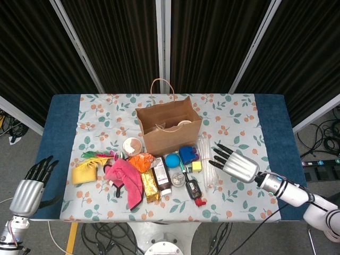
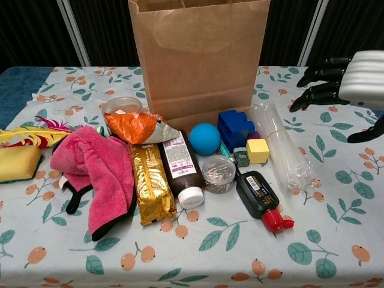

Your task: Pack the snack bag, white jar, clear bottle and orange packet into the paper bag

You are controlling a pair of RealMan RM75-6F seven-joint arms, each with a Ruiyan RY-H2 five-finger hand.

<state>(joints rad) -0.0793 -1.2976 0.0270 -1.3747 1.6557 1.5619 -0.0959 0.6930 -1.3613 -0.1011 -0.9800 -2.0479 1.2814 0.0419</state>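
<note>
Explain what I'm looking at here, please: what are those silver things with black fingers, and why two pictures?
Those are a robot's two mechanical hands, on arms steered by a person. Both pictures come from the robot's own cameras: the head view looks down on the table, the chest view looks across it from low down. The right hand reaches in with its fingers spread, close to the bundle of clear plastic tubes lying on the flowered tablecloth; it holds nothing. The left hand hangs beside the table, also holding nothing. The paper bag stands upright and open. In front of it lie an orange packet, a gold snack bag, a pink cloth, a blue ball, a brown bottle and a yellow cube.
</note>
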